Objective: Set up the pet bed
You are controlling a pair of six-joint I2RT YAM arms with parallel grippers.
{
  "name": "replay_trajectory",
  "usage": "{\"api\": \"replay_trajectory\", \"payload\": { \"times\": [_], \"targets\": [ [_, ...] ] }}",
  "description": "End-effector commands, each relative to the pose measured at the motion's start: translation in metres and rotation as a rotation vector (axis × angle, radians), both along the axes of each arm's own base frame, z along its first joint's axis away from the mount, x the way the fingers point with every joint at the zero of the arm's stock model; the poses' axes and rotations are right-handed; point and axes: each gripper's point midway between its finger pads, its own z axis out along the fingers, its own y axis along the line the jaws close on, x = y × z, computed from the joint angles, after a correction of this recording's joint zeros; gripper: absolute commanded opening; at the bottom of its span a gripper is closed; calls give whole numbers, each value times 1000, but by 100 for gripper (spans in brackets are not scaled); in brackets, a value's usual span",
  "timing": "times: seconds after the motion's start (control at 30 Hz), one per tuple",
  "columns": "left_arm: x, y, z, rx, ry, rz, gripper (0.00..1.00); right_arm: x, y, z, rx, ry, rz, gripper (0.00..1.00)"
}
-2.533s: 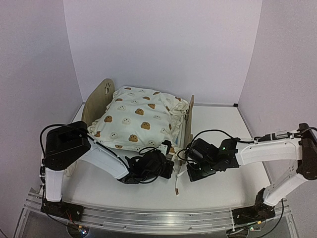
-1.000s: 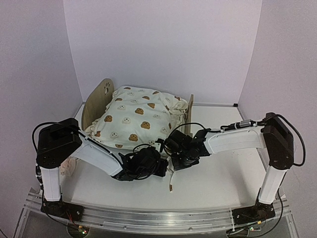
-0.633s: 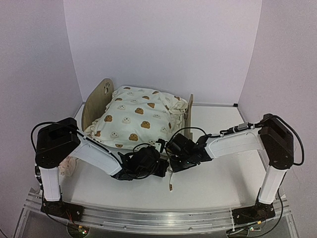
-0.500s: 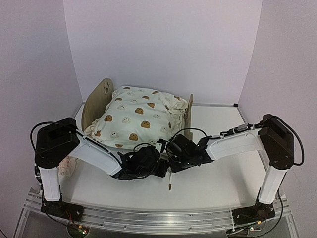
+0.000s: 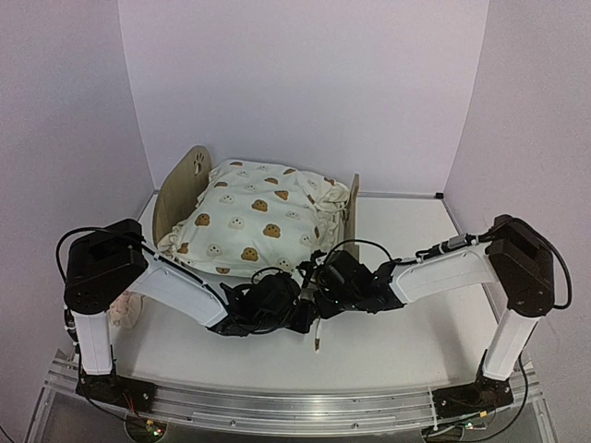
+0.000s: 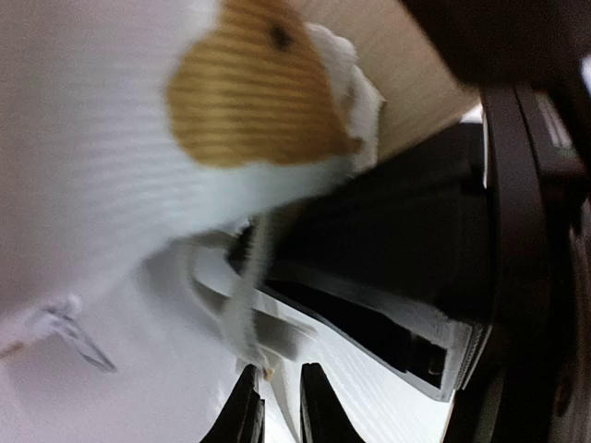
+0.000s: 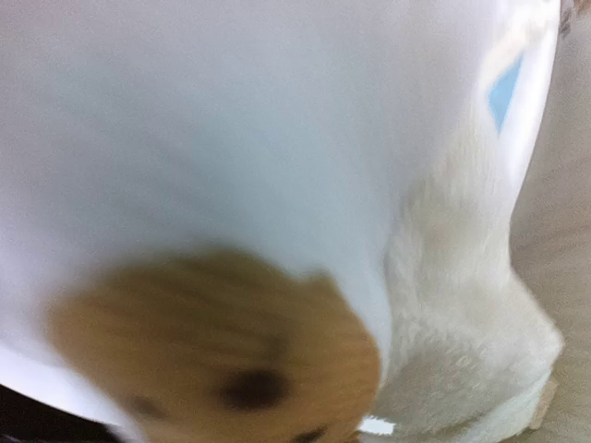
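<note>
Quilt [image 5: 249,217] covered pet bed [image 5: 182,189]; tie [image 5: 318,338] dangled untied at foot corner. L hand [image 6: 275,417] barely parted, grip unclear; R hand [image 5: 319,280] shut.

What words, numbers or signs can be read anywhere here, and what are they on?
No words, labels, brands or numbers can be read in any view.
The only sign is a paw print on the pet bed's headboard.
The quilt carries bear faces, which are pictures, not text.
</note>
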Motion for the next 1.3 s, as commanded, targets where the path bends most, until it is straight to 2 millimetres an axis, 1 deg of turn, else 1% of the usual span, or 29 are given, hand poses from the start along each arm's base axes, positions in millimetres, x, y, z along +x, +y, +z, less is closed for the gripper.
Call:
{"api": "replay_trajectory", "payload": {
  "times": [0.0,0.2,0.4,0.43,0.5,0.57,0.67,0.73,0.87,1.0,1.13,1.27],
  "targets": [
    [-7,-19,42,-86,-44,-58,18,7,18,31,88,-112,68,0],
    [-9,-11,46,-93,-39,-45,28,7,20,25,79,-126,101,0],
    [-12,5,45,-87,-22,-16,34,8,19,22,75,-157,118,0],
    [-12,9,47,-90,-21,-11,35,8,19,22,81,-165,121,0],
    [-11,19,50,-80,-22,20,36,8,20,23,87,-176,127,0],
    [-7,36,54,-59,-31,79,38,9,21,23,90,-185,137,0],
    [-5,54,64,-56,-58,124,44,9,24,23,101,-204,154,0],
    [0,66,67,-38,-73,164,46,9,25,22,100,-212,163,0],
    [10,80,69,-38,-72,199,46,10,28,21,102,-223,181,0],
    [19,79,66,-49,-56,184,45,9,33,21,116,-229,203,0],
    [25,69,62,-62,-45,147,48,7,37,20,129,-234,227,0],
    [31,61,59,-105,-24,99,47,6,38,18,130,-237,241,0]
  ]
}}
